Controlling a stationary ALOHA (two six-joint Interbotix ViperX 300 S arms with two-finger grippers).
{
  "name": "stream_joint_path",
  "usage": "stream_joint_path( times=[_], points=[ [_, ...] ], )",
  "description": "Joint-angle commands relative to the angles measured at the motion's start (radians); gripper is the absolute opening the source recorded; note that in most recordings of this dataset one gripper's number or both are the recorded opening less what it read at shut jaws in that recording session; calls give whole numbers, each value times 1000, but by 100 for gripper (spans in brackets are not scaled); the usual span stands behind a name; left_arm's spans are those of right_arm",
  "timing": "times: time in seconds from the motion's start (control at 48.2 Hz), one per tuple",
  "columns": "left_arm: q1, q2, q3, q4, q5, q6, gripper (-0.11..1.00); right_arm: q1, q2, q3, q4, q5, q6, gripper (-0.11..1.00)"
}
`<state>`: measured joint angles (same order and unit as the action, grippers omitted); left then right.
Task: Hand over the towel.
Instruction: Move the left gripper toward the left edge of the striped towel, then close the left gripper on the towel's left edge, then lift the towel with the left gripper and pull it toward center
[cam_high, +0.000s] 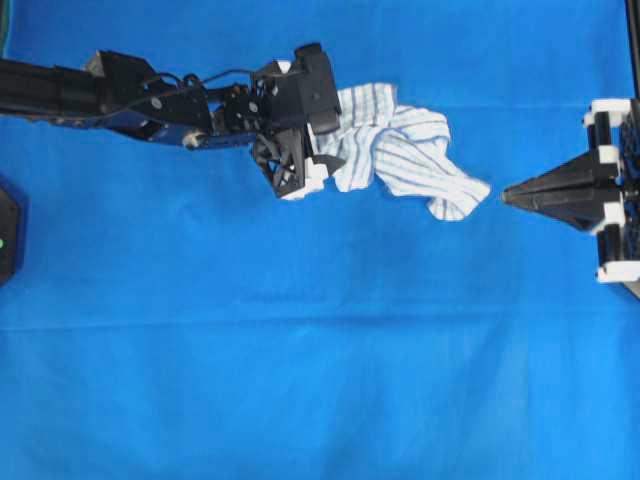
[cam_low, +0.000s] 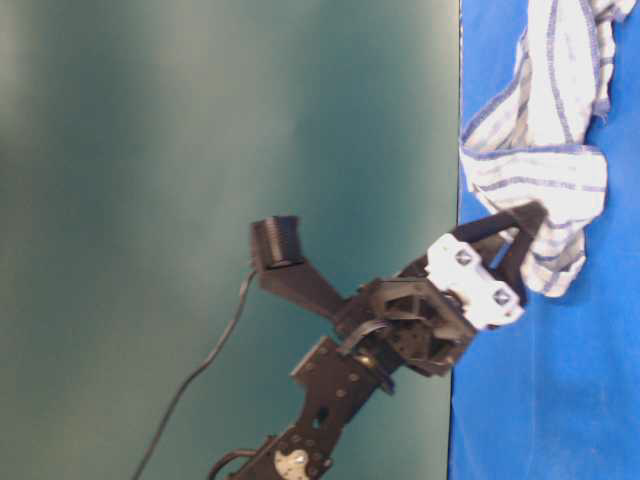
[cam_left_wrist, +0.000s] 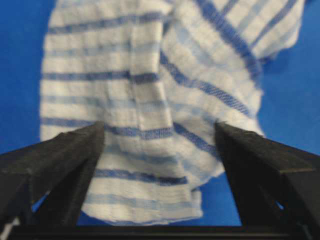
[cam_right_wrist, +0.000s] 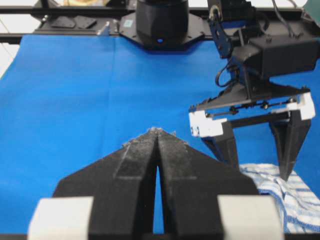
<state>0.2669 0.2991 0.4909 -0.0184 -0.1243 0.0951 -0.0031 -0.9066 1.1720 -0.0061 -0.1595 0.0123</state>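
The towel (cam_high: 400, 150), white with thin blue stripes, lies crumpled on the blue cloth at the upper middle. My left gripper (cam_high: 332, 143) stands open over its left end. The cloth (cam_left_wrist: 150, 100) lies loose between the two spread fingers (cam_left_wrist: 65, 150), and nothing is gripped. In the table-level view the towel (cam_low: 545, 150) sits just past the left gripper (cam_low: 525, 235). My right gripper (cam_high: 505, 195) is shut and empty. Its tip points at the towel's right corner from a short gap away. In the right wrist view the shut tips (cam_right_wrist: 157, 131) face the left gripper (cam_right_wrist: 256, 167) and the towel (cam_right_wrist: 285, 195).
A large plain blue cloth (cam_high: 300, 350) covers the whole table. A dark device (cam_high: 5, 230) sits at the left edge. The left arm's base and a black frame (cam_right_wrist: 162, 25) stand along the far end in the right wrist view.
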Motion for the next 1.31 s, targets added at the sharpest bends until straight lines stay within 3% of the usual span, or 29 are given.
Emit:
stream_joint_path(
  times=[0.0, 0.166, 0.249, 0.519, 0.561, 0.934, 1.287],
  points=[
    [3, -11, -23, -2, -5, 2, 92, 0, 6, -11, 2, -5, 0, 0],
    [3, -11, -31, -2, -3, 5, 91, 0, 11, -11, 0, -5, 0, 0],
    [2, -9, -35, -2, 17, 11, 85, 0, 11, -11, 2, -5, 0, 0],
    [6, -40, -29, -2, 34, 21, 10, 0, 11, -11, 8, -5, 3, 0],
    [6, -63, -23, -2, 38, 21, 3, 0, 11, -12, 9, -5, 3, 0],
    [-55, -428, 52, -2, 41, 52, 2, 0, 0, -15, 9, -8, 3, 0],
    [-245, -718, 164, -2, 3, 43, 2, 0, 3, -17, 9, -14, 2, 0]
  ],
)
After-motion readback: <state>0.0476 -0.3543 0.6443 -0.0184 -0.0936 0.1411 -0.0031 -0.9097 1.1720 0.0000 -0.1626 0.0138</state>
